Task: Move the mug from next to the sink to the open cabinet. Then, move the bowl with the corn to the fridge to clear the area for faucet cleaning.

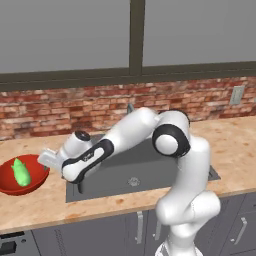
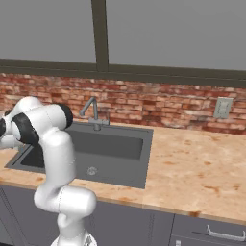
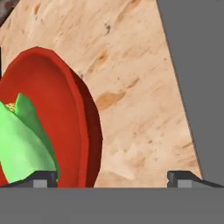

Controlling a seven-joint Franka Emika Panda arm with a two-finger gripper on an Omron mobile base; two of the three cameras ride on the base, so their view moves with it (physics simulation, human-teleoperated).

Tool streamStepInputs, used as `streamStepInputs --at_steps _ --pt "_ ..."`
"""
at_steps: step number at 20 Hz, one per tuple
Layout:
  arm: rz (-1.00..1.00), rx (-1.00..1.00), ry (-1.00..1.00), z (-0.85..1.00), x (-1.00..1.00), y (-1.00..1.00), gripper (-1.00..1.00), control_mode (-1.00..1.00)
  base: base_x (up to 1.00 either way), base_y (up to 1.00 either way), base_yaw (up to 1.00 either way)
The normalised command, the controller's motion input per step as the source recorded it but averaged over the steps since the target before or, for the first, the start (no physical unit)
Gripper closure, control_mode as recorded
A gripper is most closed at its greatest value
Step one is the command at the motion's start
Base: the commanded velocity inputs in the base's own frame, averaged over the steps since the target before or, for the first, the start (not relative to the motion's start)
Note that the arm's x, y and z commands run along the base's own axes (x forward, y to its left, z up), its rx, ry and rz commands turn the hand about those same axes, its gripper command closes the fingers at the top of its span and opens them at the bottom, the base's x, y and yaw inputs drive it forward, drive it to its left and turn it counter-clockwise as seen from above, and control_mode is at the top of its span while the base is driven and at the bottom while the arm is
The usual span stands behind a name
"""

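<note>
Reaching low to the left of the sink (image 1: pixel 150 175), the arm carries the gripper (image 3: pixel 113 178) just above the counter (image 1: pixel 230 145), beside the bowl (image 1: pixel 11 182). In the hand view both dark fingertips (image 3: pixel 41 178) stand wide apart with nothing between them: one sits in front of the bowl's inside and the corn (image 3: pixel 22 144), the other over bare counter near the sink edge. The bowl's near rim falls between the two tips; contact with it cannot be confirmed. The bowl rests on the counter at the left of the sink, apart from the basin edge, and holds the corn, which lies lengthwise inside (image 1: pixel 21 172). In the right base view, the faucet (image 2: pixel 92 111) stands upright at the rear rim of the sink, in front of the brick backsplash (image 2: pixel 158 108). A wall outlet (image 2: pixel 222 107) is mounted on the brick at the right
</note>
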Motion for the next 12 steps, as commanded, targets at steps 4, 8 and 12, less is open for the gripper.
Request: streamStepInputs --at_steps 4,8,12 --pt "-0.13 0.00 0.04 -0.17 0.51 0.23 1.00 -1.00 0.00 0.00 0.00" --pt "-0.03 0.00 0.22 -0.03 0.51 0.06 1.00 -1.00 0.00 0.00 0.00" --pt "0.00 0.00 0.26 0.00 0.27 0.00 1.00 -1.00 0.00 0.00 0.00"
